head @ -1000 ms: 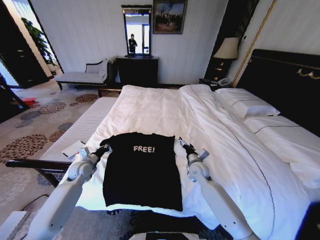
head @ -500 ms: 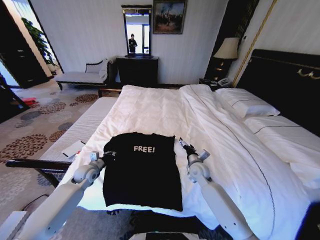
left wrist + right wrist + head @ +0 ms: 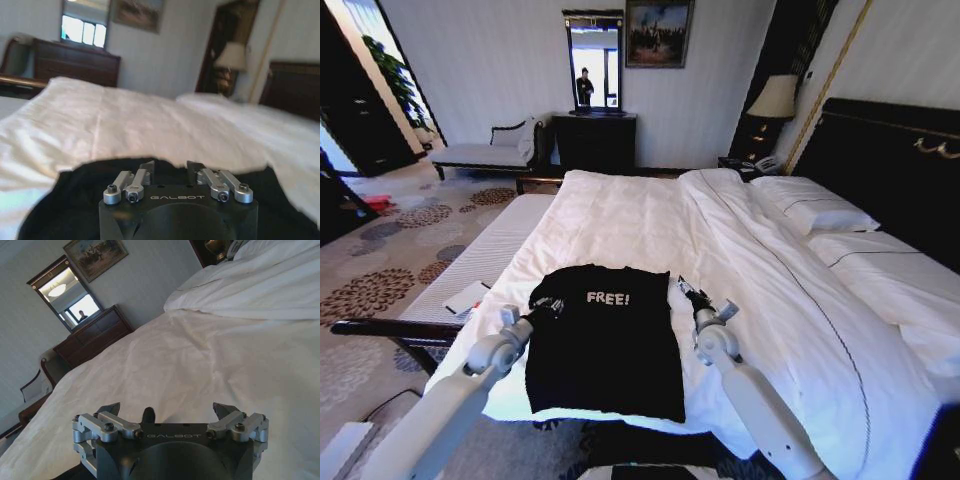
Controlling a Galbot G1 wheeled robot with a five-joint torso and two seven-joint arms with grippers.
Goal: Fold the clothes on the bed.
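Item: black shirt (image 3: 603, 340), lying flat, chest up, at the foot of the bed (image 3: 650, 225). Our left gripper (image 3: 546, 309) is opening above the shirt near its left shoulder edge, fingers partly spread over the cloth. Our right gripper (image 3: 692, 294) is resting on the duvet just beside the right sleeve, fingers spread. We are judging the fold goes best by carrying the shoulder edge low across the chest.
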